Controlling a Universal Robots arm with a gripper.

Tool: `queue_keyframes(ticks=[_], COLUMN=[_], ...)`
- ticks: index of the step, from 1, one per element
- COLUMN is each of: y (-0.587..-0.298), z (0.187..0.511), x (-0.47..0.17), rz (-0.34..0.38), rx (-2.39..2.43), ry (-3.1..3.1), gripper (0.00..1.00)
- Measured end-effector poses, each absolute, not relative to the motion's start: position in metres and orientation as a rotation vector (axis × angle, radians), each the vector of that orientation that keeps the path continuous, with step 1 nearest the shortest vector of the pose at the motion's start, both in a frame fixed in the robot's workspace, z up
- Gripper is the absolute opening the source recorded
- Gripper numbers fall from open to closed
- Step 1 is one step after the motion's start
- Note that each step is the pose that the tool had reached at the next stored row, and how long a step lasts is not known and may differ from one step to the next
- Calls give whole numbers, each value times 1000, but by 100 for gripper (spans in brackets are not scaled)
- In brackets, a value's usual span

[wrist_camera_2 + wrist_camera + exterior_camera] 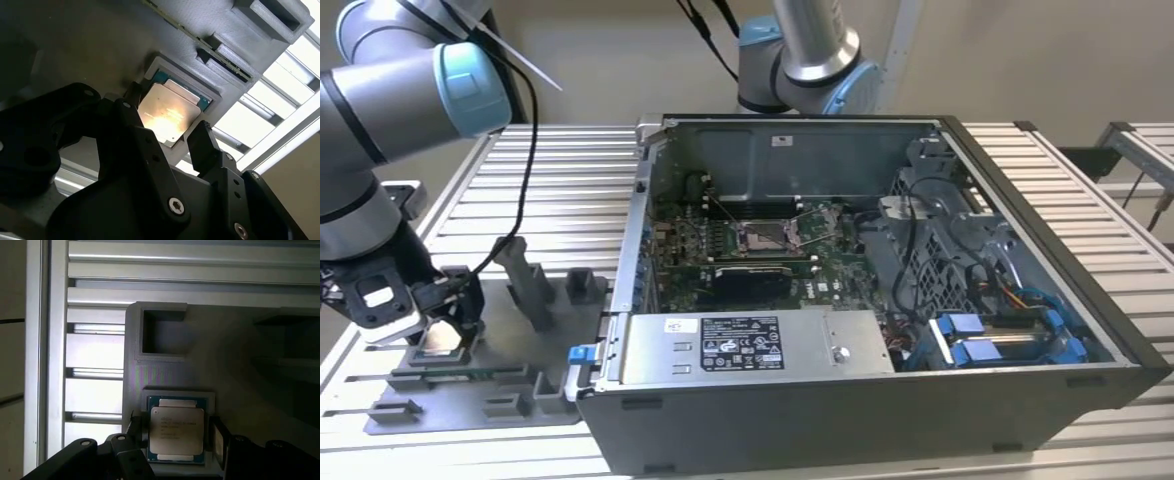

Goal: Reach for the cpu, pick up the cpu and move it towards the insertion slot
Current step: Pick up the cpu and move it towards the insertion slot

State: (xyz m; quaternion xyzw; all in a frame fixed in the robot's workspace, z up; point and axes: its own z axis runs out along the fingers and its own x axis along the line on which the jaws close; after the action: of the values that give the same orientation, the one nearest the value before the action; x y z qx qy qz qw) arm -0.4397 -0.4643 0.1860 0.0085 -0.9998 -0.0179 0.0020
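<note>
The cpu (172,107) (176,415), a thin square chip with a pale metal top and green edge, lies flat in a shallow square nest of the grey fixture plate (494,395). My gripper (440,328) (167,116) (176,432) hangs low over it at the exterior view's left. It is open, with one black fingertip (136,426) on each side of the chip and narrow gaps to its edges. The insertion slot (758,237), a silver-framed socket, sits on the green board inside the open computer case, well to the exterior view's right of the gripper.
The grey fixture carries upright blocks (534,285) and a square pocket (162,335) close to the nest. The case wall (630,250) stands between fixture and socket. A power supply (740,345), cables and blue drive brackets (1001,335) crowd the case. A second arm (801,50) stands behind.
</note>
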Motion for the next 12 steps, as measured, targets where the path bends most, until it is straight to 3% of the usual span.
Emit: queue_keyframes(ticks=[8, 9, 12], y=[-464, -464, -464], z=[186, 186, 186], x=[-440, -440, -440], rz=[-56, -56, -56], rx=[27, 27, 27], ry=[-3137, -3137, -3137], gripper=[100, 0, 0])
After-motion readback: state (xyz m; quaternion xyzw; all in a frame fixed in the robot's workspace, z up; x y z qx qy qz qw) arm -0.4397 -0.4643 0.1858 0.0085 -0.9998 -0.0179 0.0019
